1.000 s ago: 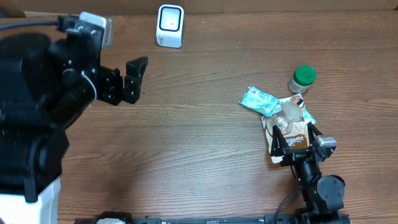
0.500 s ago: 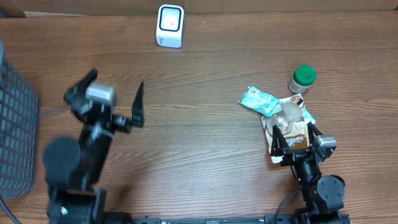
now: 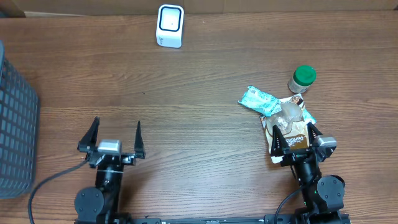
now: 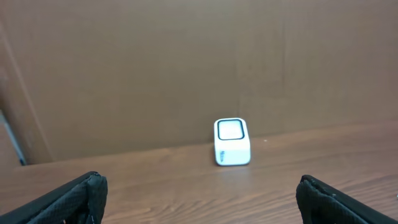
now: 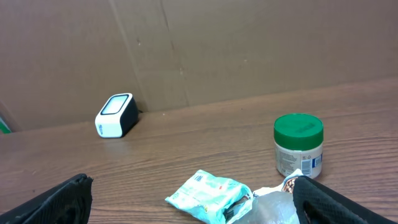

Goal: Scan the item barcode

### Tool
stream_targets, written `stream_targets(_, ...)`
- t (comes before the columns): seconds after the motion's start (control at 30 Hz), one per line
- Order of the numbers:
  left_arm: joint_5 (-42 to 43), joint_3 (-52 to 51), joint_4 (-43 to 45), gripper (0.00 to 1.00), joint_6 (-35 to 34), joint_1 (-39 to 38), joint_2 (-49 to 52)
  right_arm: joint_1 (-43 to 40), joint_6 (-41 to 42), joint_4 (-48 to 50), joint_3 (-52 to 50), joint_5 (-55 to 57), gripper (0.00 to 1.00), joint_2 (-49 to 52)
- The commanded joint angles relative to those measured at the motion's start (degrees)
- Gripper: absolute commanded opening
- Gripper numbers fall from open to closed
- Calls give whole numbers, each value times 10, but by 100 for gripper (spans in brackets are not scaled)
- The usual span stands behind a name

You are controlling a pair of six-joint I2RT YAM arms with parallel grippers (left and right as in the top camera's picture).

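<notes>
The white barcode scanner [image 3: 169, 25] stands at the table's back edge, and shows too in the left wrist view [image 4: 232, 141] and the right wrist view [image 5: 116, 115]. At the right lie a teal packet [image 3: 258, 99], a clear bag [image 3: 289, 112], a brown snack pouch [image 3: 293, 140] and a green-lidded jar [image 3: 303, 79]. My right gripper [image 3: 292, 132] stands open just in front of the pile, its fingers over the brown pouch, holding nothing. Over bare wood at the front left, my left gripper [image 3: 115, 132] is open and empty. The jar [image 5: 298, 145] and teal packet [image 5: 210, 193] show in the right wrist view.
A dark mesh basket [image 3: 15, 127] stands at the table's left edge. A brown cardboard wall [image 4: 186, 62] closes off the back of the table behind the scanner.
My left arm has swung down from the back left to the front left, near the table's front edge, uncovering the basket. The right arm and the items have not moved.
</notes>
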Motion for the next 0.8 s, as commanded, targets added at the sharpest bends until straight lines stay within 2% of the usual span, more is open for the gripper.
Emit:
stream_targets(0.0, 4, -42, -10, 100, 1, 16, -47, 3, -4, 1, -6, -2, 100, -6)
stream_targets(0.23, 20, -80, -80, 100, 3, 35, -53, 3, -4, 1, -6, -2, 100, -6)
stream_targets(0.77, 22, -79, -82, 100, -4, 46, -52, 3, -4, 2, -6, -2, 100, -6)
